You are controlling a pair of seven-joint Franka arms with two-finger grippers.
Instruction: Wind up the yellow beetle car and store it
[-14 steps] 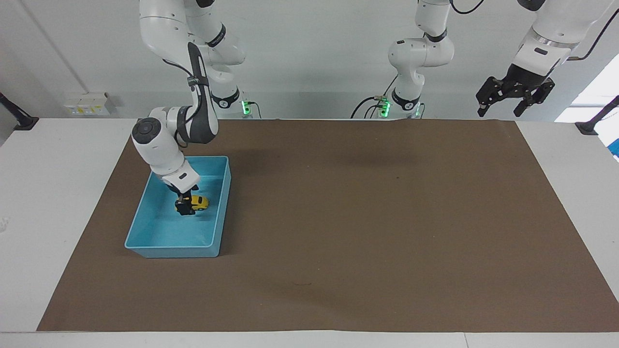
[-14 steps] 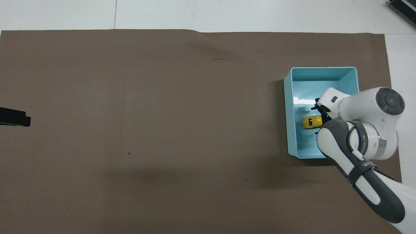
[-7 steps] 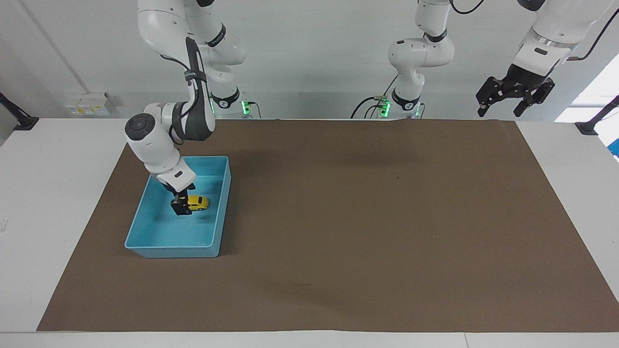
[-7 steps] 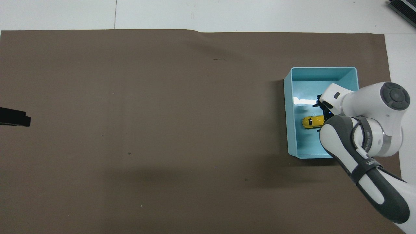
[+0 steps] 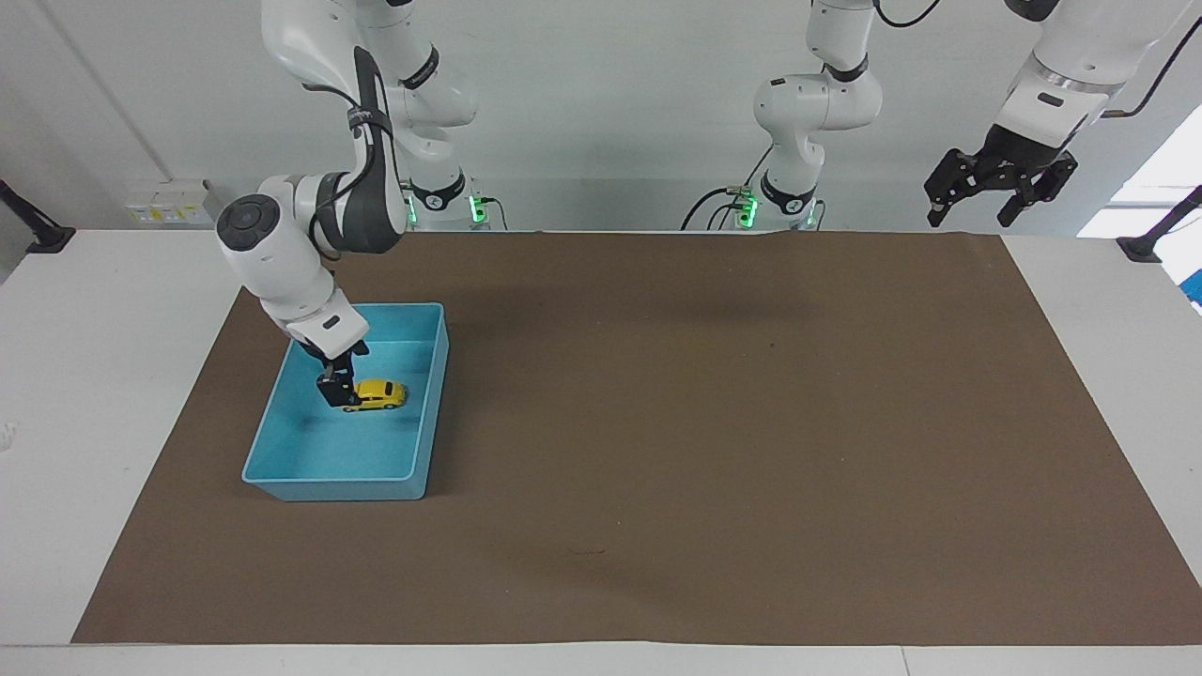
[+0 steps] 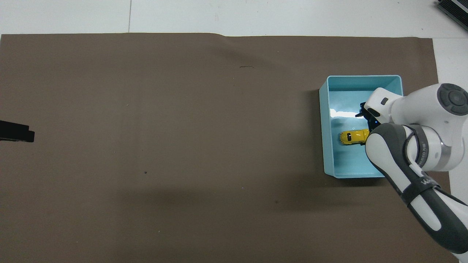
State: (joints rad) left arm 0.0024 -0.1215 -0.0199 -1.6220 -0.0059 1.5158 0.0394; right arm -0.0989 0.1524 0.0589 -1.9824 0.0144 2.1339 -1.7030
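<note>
Resting on the floor of a blue tray (image 5: 427, 413) at the right arm's end of the desk (image 5: 113, 394) was the yellow beetle car (image 5: 379, 394); the right fingers (image 5: 336, 389) hung released just beside it, grasping nothing; the left fingers (image 5: 997, 188) waited spread over the desk's edge; storing looked done, only the arm's withdrawal left.

The scene is evenly and brightly lit from above. Soft, wide shadows are cast on the brown mat (image 5: 714, 422) near the robots' end. A white glare patch is seen on the floor of the blue tray (image 6: 326, 120). Both views are rendered sharp.
</note>
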